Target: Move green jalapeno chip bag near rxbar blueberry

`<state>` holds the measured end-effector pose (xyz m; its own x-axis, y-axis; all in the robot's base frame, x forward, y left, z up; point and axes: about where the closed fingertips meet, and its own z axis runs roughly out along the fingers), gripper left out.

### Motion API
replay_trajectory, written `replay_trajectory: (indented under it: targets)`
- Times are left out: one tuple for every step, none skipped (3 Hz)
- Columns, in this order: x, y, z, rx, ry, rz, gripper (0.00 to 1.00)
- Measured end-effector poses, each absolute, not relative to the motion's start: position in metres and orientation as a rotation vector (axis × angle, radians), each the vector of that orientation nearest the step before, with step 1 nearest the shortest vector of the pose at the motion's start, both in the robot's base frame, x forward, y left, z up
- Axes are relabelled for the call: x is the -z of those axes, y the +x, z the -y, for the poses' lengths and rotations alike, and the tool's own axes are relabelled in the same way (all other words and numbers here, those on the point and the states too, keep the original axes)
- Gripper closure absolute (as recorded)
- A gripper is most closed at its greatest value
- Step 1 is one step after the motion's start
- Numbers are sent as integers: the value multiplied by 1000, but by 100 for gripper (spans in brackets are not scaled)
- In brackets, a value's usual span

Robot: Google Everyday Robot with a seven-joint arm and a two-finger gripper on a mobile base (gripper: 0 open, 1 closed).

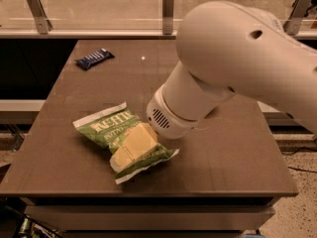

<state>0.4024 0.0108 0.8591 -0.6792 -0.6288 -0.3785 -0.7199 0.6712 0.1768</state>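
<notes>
the cream-coloured two-finger gripper (130, 148) is low over the front part of the flat dark-brown table top (223, 167), pressed against the green jalapeno chip bag (101, 125), a crinkled green foil pouch with white ends and white lettering. the bag lies flat directly under and around the gripper, its lettered end sticking out to the camera's left of it and its white-edged end just in front. whether the gripper is clamped on the bag or merely resting on it cannot be told. behind the gripper rises the thick white rounded arm (237, 58). well beyond the gripper, near the table's far left corner, lies 1 small flat navy-blue rxbar blueberry (94, 58), well apart from the bag. past the table runs a glass railing with metal posts (168, 9).
</notes>
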Motion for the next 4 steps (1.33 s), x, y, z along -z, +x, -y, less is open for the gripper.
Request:
replay_trajectory:
  targets:
    - [-849,397,-26,-488,-1065,-2618,0]
    - [-837,394,-37,-510,-1052,-2633,0]
    - [-825,393,-46,-523,-1035,-2645,0]
    - [-826,393,-46,-520,-1035,-2641,17]
